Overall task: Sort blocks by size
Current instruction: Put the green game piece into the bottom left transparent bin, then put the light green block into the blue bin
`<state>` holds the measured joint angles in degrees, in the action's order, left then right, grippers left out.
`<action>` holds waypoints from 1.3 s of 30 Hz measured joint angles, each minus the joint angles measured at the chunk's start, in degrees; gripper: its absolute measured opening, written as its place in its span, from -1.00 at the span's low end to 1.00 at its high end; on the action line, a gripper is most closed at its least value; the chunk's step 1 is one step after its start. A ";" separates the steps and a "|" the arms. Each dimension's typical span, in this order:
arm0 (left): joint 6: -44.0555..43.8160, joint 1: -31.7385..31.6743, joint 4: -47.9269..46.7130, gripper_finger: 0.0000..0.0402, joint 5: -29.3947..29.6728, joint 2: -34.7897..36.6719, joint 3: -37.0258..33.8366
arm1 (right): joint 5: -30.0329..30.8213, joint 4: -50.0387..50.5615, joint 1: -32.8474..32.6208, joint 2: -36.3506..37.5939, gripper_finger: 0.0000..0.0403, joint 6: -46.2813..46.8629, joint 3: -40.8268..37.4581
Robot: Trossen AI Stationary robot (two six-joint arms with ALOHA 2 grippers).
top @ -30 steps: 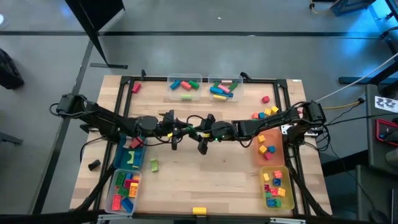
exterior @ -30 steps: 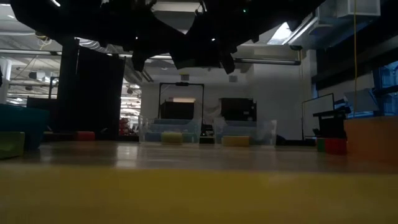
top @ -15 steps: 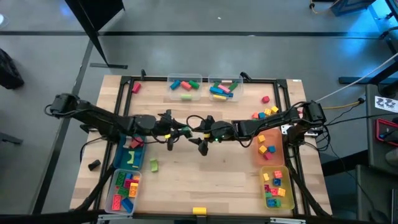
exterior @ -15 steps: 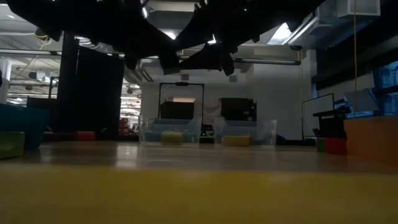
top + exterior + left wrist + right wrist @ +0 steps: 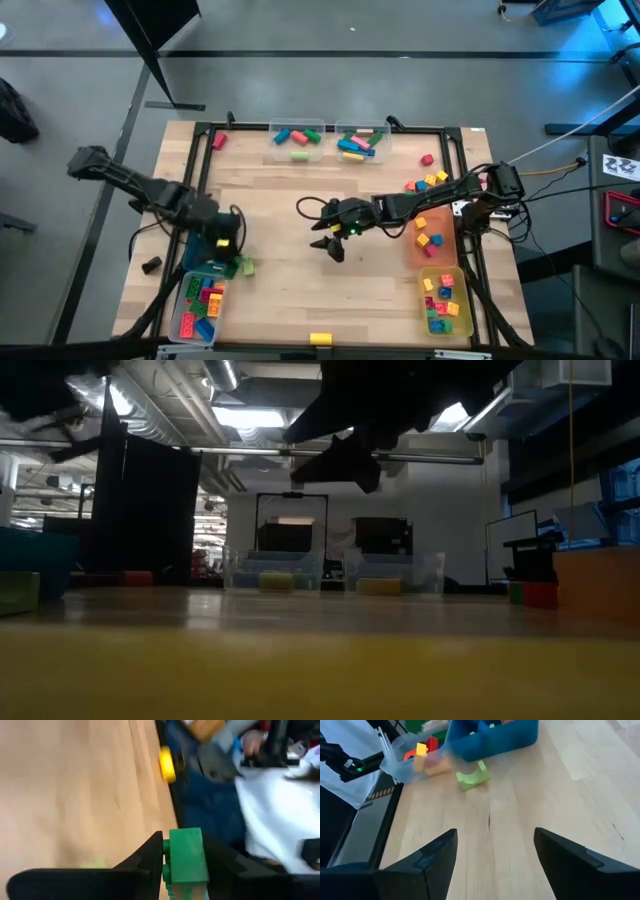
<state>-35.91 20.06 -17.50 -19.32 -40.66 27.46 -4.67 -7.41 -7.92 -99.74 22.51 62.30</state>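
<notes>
My left gripper [image 5: 228,252] hangs over the blue bin [image 5: 205,266] at the table's left side, shut on a green studded block [image 5: 186,856]. My right gripper [image 5: 331,243] hovers open over the middle of the table, nothing between its fingers [image 5: 492,865]. A light green block [image 5: 472,777] lies flat on the wood beside the blue bin [image 5: 492,735]. More blocks fill the clear bin [image 5: 200,305] at the near left. In the low view, only my right gripper [image 5: 345,460] shows clearly, well above the table. My left gripper pinches the green block's two opposite sides [image 5: 172,857] between its two fingers, the studs facing one finger [image 5: 150,860]. The block's end sticks out past the fingertips. It is lifted clear of the table.
Two clear bins [image 5: 298,138] [image 5: 360,140] with long blocks stand at the far edge. An orange bin [image 5: 432,238] and a yellow bin [image 5: 445,302] sit at the right. Loose blocks [image 5: 425,182] lie at the far right, and a yellow block [image 5: 320,339] at the near edge. A seated person shows beyond the table edge in the left wrist view.
My left gripper has drawn back from the middle of the table toward its left edge with the green block, turning as it went, and now hangs over the blue bin. My right gripper has stayed over the middle and opened.
</notes>
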 joint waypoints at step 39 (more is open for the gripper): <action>-44.61 21.15 -12.43 -0.41 1.15 0.04 -0.05 | 0.09 0.34 0.00 0.00 0.31 -0.11 0.00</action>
<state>-80.52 41.22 -29.93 -18.18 -40.62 27.41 -4.57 -7.07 -7.92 -99.74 22.39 62.30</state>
